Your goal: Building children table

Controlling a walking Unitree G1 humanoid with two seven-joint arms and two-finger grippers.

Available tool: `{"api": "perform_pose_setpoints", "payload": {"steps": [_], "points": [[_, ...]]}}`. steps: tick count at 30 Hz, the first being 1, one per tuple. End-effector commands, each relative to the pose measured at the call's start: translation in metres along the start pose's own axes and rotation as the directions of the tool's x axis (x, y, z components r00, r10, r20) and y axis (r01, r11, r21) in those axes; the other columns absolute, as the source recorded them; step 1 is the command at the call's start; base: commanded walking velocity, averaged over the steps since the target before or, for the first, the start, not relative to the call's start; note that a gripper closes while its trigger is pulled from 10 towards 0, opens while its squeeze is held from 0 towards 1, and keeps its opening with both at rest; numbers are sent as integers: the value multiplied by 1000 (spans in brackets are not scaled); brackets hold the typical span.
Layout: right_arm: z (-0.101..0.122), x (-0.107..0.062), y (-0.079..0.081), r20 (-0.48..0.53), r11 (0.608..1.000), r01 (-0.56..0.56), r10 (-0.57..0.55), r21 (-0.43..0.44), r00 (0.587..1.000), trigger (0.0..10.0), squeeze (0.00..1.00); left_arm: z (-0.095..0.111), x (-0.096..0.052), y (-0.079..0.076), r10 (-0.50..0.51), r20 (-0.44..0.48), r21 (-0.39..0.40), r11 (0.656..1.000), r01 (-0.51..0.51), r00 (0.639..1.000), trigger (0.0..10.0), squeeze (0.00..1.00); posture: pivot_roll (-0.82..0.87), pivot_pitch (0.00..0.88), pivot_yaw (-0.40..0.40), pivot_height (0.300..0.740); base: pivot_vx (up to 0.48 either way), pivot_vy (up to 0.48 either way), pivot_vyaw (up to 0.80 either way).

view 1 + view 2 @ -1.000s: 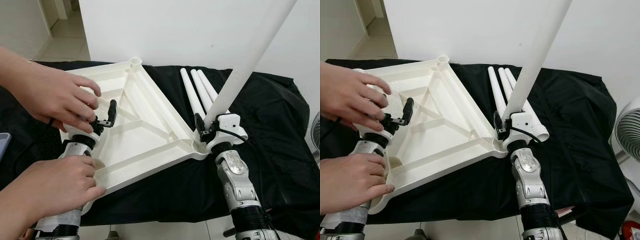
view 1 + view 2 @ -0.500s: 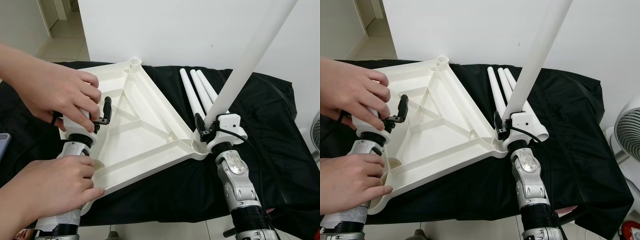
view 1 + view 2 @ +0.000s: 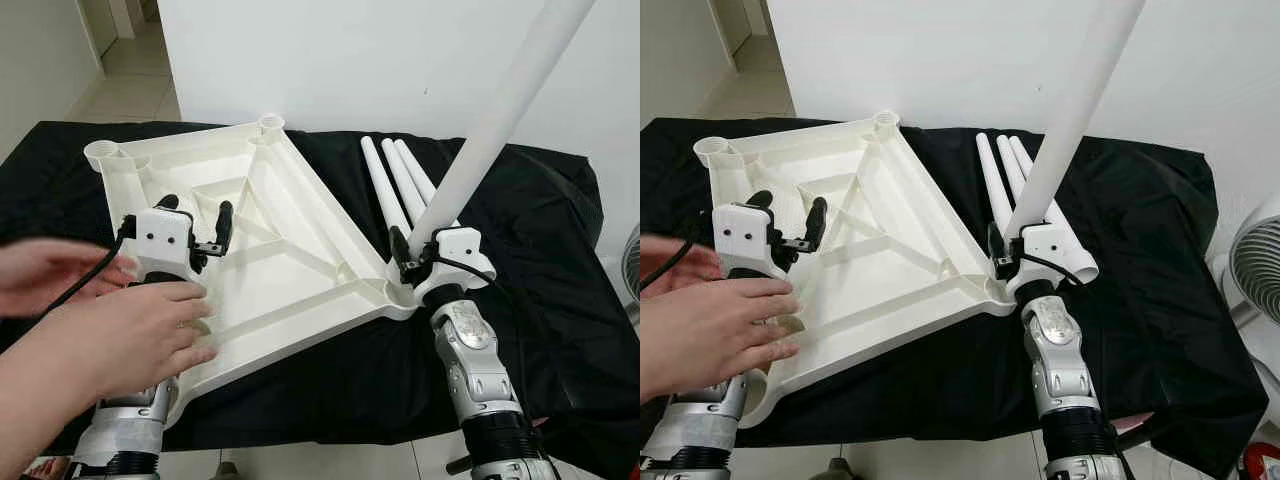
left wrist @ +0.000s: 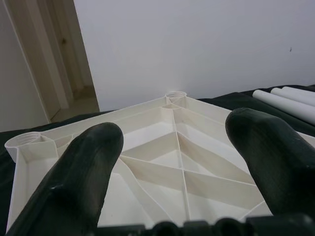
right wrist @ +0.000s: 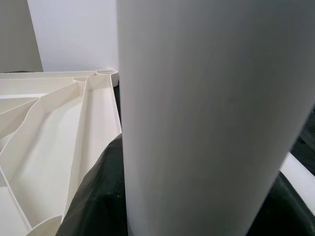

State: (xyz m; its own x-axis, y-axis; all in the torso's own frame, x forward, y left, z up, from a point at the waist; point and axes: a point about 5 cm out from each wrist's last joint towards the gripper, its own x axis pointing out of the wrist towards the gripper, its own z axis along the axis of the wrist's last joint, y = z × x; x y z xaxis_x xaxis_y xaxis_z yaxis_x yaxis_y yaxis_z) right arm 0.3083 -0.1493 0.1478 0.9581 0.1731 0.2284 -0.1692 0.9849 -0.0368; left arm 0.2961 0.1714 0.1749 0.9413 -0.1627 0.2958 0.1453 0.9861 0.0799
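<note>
Held at the wrist by a person's hand (image 3: 110, 345), the left gripper (image 3: 195, 225) is being left spread over the tabletop (image 3: 290, 250), while at three o'clock a leg (image 3: 490, 130) is being pinched upright by the right gripper (image 3: 405, 255) in a corner socket.

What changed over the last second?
The person's upper hand let go of the left gripper and pulled back toward the robot's left; the other hand shifted up the left forearm. The right gripper still holds the table leg at the tabletop corner; three spare legs unmoved.
</note>
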Motion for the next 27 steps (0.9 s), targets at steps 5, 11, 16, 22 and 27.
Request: {"api": "perform_pose_setpoints", "payload": {"steps": [5, 11, 16, 22, 27], "points": [[1, 1, -2, 10, 1000, 7, -7, -4, 1000, 10000, 0, -7, -2, -2, -7, -30, -10, 1000, 7, 1000, 10000, 0, 61, 0, -48, 740, 0, 0, 0], [1, 1, -2, 11, 1000, 8, -8, -4, 1000, 10000, 0, -7, -2, -2, -7, -28, -8, 1000, 7, 1000, 10000, 0, 62, 0, -47, 740, 0, 0, 0], [1, 1, -2, 12, 1000, 8, -8, -3, 1000, 10000, 0, -7, -2, -2, -11, -28, -9, 1000, 11, 1000, 10000, 0, 62, 0, -45, 740, 0, 0, 0], [1, 1, -1, 12, 1000, 9, -9, -2, 1000, 10000, 0, -7, -2, -2, -13, -29, -7, 1000, 13, 1000, 10000, 0, 63, 0, -42, 740, 0, 0, 0], [0, 1, -1, 11, 1000, 9, -9, 0, 1000, 10000, 0, -7, -2, -2, -15, -30, -7, 1000, 15, 999, 10000, 0, 63, 0, -42, 740, 0, 0, 0]]}}
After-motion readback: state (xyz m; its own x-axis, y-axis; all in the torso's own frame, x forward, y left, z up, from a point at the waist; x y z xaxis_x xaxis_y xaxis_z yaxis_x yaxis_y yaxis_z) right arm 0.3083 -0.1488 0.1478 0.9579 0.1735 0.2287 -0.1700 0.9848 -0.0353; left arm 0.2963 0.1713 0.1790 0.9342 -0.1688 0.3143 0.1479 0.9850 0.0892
